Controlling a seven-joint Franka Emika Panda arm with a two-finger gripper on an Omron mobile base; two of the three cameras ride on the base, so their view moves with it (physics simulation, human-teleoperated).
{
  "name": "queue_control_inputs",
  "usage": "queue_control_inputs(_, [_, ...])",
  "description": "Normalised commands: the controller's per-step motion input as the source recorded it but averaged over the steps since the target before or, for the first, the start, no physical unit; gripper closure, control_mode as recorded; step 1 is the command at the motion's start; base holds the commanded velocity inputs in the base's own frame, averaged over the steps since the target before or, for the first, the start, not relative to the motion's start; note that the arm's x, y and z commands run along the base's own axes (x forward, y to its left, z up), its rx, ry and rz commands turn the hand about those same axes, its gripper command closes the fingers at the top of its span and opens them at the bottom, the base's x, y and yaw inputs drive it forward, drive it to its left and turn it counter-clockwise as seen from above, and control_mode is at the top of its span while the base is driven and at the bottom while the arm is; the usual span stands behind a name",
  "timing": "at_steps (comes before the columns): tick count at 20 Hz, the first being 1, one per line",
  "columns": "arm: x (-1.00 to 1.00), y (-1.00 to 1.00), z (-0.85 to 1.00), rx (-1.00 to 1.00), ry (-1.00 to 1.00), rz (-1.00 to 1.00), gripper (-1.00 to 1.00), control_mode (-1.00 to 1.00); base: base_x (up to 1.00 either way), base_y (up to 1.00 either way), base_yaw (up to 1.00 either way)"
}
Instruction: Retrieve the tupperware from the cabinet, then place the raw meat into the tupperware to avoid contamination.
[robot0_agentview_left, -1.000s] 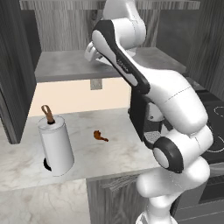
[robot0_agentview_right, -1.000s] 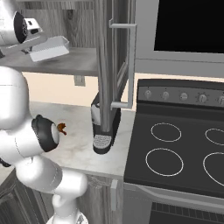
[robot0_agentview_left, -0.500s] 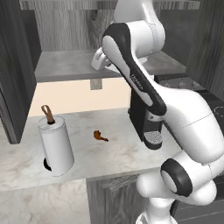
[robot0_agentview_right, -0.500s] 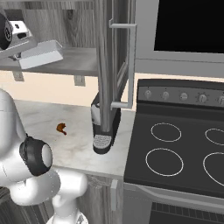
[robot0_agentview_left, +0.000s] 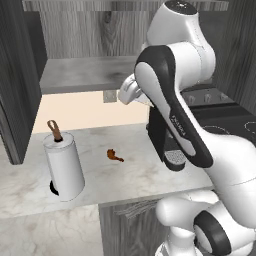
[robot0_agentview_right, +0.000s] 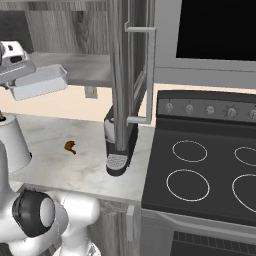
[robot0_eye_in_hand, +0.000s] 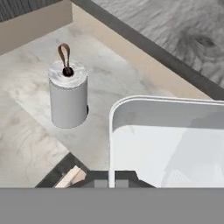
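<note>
Right base view shows the tupperware (robot0_agentview_right: 37, 82) held in the air at the far left, in front of the open cabinet's (robot0_agentview_right: 80, 67) grey shelf and well above the bench (robot0_agentview_right: 75, 160); in the left base view the arm hides most of it. The hand view looks down over its pale rim (robot0_eye_in_hand: 166, 131), and the jaws of the gripper (robot0_eye_in_hand: 111, 178) sit closed on the near edge of that rim. The raw meat (robot0_agentview_left: 114, 155) lies alone on the marbled bench, between the paper-towel roll (robot0_agentview_left: 64, 166) to the left and the dark coffee machine (robot0_agentview_right: 118, 145) to the right. A black stove (robot0_agentview_right: 210, 175) stands right of the bench. The tupperware is shallow, rectangular, translucent white and tilted.
</note>
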Motion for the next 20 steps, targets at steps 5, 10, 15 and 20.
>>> queue_control_inputs(5, [-0.53, -0.07, -0.55, 0.0, 0.1, 0.02, 1.0, -1.0, 0.0, 0.0, 0.0])
queue_control_inputs(10, [-0.32, -0.02, -0.6, 0.01, 0.12, 0.02, 1.0, -1.0, 0.0, 0.0, 0.0])
queue_control_inputs(15, [-0.24, -0.03, -0.63, 0.0, 0.15, 0.01, 1.0, -1.0, 0.0, 0.0, 0.0])
queue_control_inputs(20, [-0.05, -0.01, -0.65, 0.0, 0.15, 0.0, 1.0, -1.0, 0.0, 0.0, 0.0])
